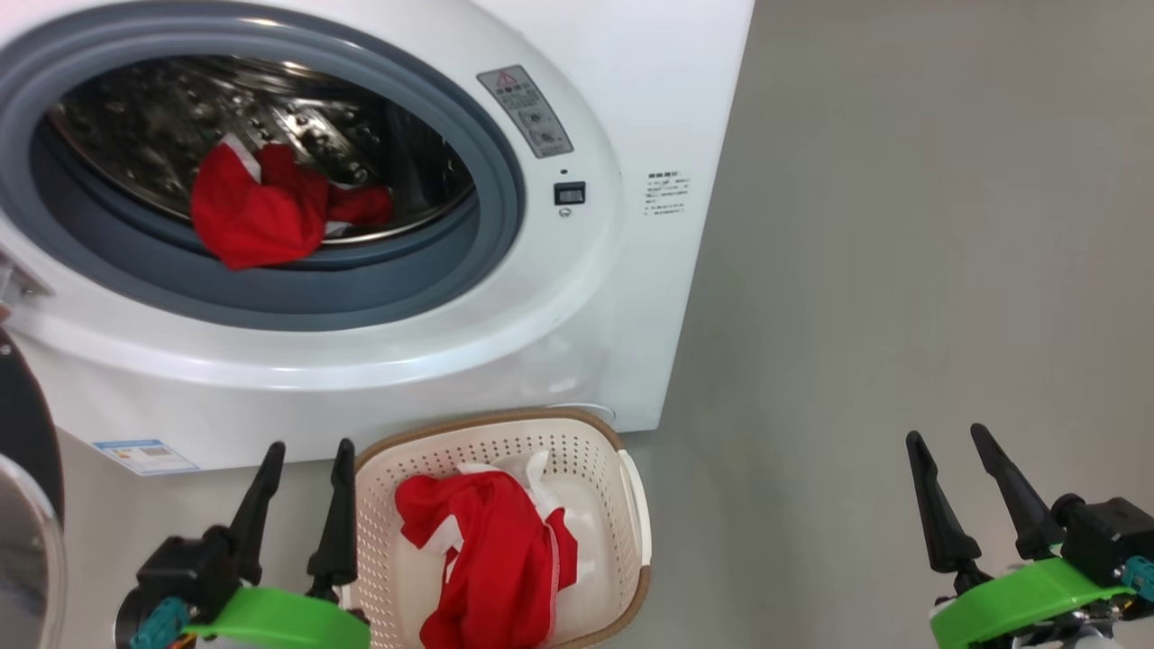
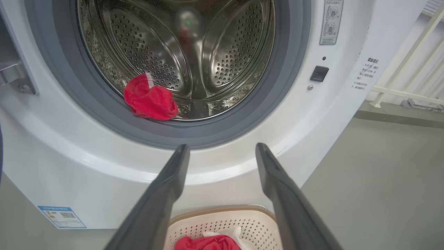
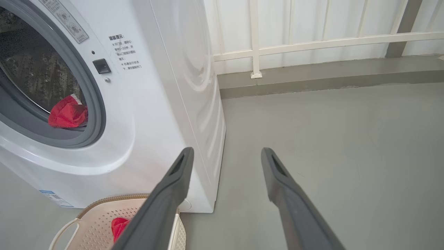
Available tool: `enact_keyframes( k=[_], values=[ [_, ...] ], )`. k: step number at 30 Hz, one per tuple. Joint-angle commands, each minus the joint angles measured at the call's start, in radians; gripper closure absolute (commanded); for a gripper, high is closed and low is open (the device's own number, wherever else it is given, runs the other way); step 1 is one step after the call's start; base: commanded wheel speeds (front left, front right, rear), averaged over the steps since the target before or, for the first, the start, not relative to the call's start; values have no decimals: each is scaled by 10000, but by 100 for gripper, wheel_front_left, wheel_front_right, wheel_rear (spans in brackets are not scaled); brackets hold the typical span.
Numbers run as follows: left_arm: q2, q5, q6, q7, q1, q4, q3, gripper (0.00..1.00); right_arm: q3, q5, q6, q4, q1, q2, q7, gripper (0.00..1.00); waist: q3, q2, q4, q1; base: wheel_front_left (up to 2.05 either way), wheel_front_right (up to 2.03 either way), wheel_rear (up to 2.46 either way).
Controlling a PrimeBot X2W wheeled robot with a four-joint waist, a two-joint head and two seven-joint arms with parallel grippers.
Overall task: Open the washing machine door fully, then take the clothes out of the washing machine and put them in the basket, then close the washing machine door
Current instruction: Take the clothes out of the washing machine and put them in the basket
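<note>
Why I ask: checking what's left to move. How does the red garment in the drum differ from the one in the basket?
The drum garment lies bunched at the front of the drum, against the grey gasket; the basket garment lies heaped in the basket. The drum garment shows little white; the basket garment shows white trim and lining. Both are bright red and crumpled.

Left gripper [image 1: 311, 446] low, jaws wide and empty; right gripper [image 1: 947, 433] likewise, fingers upward

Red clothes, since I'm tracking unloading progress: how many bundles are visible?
2: one bundle in the washing machine, at its drum lip; another bundle in the basket. Folds may hide more.
</note>
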Motion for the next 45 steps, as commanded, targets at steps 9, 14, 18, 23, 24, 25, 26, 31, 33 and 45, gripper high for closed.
enact_keyframes(
  k=[9,14,18,23,24,25,26,31,33,45],
  values=[
    [208,24,-50,-91,950,-965,551,0,17,-25,63,-283,436,-214,-65,0,-399,0,246,0,0,0,0],
    [208,-73,9,-91,1211,-1174,622,0,-30,-20,63,-289,523,-215,-65,0,-425,0,255,0,0,0,0],
    [208,-142,115,-91,1344,-1356,583,0,-67,-23,63,-289,514,-188,-65,0,-380,0,250,0,0,0,0],
    [208,-210,214,-91,1364,-1409,533,0,-52,-15,63,-276,464,-180,-65,0,-362,0,236,0,0,0,0],
    [208,-226,232,-91,1355,-1418,519,0,-47,-17,63,-272,456,-182,-65,0,-356,0,233,0,0,0,0],
    [208,-238,251,-92,1346,-1428,505,0,-44,-19,63,-270,444,-186,-65,0,-348,0,226,0,0,0,0],
    [208,-248,266,-92,1336,-1439,493,0,-43,-20,63,-269,429,-188,-65,0,-335,0,217,0,0,0,0],
    [208,-284,325,-92,1205,-1430,413,0,-32,-35,63,-303,324,-170,-65,0,-186,0,202,0,0,0,0],
    [208,-283,351,-92,1093,-1332,361,0,-23,-45,63,-315,268,-146,-65,0,-117,0,214,0,0,0,0],
    [208,-5,597,-92,-1156,429,326,0,146,-40,63,-337,-131,-116,-65,0,416,0,152,0,0,0,0]
  ],
)
